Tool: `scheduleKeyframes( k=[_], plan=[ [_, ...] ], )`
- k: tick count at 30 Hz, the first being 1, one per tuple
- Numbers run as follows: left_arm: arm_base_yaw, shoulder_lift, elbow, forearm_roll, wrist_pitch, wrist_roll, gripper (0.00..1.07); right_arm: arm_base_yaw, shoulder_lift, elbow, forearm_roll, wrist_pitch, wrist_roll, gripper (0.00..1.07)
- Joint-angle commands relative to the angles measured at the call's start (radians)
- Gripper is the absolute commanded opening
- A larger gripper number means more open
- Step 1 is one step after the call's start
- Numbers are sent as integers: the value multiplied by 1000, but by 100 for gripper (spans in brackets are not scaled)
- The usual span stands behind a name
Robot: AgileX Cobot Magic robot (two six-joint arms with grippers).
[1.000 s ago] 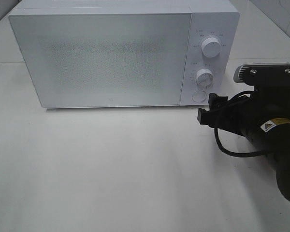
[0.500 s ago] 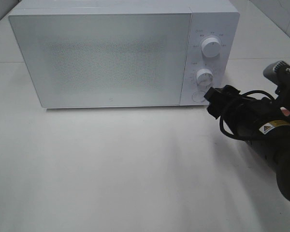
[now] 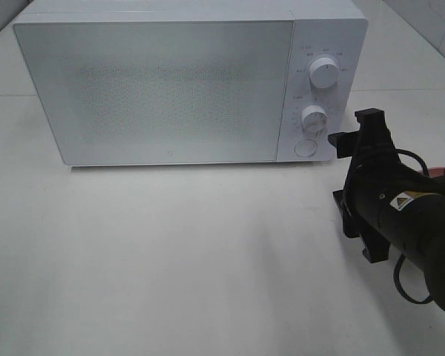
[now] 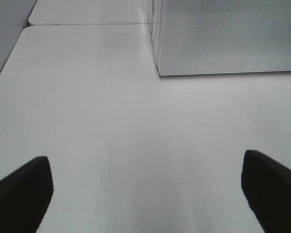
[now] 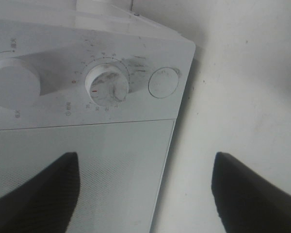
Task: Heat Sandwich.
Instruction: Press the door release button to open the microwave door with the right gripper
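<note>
High view: microwave [image 3: 156, 89] shut; right fingers [image 3: 368, 122] near its button [image 3: 304, 147]; sandwich nowhere in sight.
Left wrist: left fingers [image 4: 19, 194] spread wide, empty, over tabletop [image 4: 111, 97].
Right wrist: right fingers [image 5: 34, 194] apart, empty, facing the button [image 5: 163, 83].
Progress: I judge opening, loading and heating all remain.

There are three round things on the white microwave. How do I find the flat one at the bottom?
Find the big white microwave, then the narrow panel right of its door. An upper knob and a lower knob sit there, and the button is the round thing just below them. It lies flat with no pointer line or numbers, while both knobs stick out.
</note>
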Motion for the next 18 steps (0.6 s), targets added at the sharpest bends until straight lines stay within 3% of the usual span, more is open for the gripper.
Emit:
scheduleKeyframes(
  k=[1,4,7,8,9,12,18],
  plan=[
    [-1,-28,2,-4,-9,-4,103,5,-2,1,-39,1,126,67],
    [-1,-28,2,-4,-9,-4,103,5,-2,1,-40,1,154,59],
    [-1,-28,2,-4,-9,-4,103,5,-2,1,-39,1,160,36],
    [-1,-28,2,-4,-9,-4,103,5,-2,1,-39,1,160,36],
    [-1,-28,2,-4,-9,-4,103,5,-2,1,-39,1,160,23],
    [-1,-28,2,-4,-9,-4,103,5,-2,1,-40,10,160,3],
    [-1,-28,2,-4,-9,-4,103,5,-2,-1,-40,23,167,0]
  ],
)
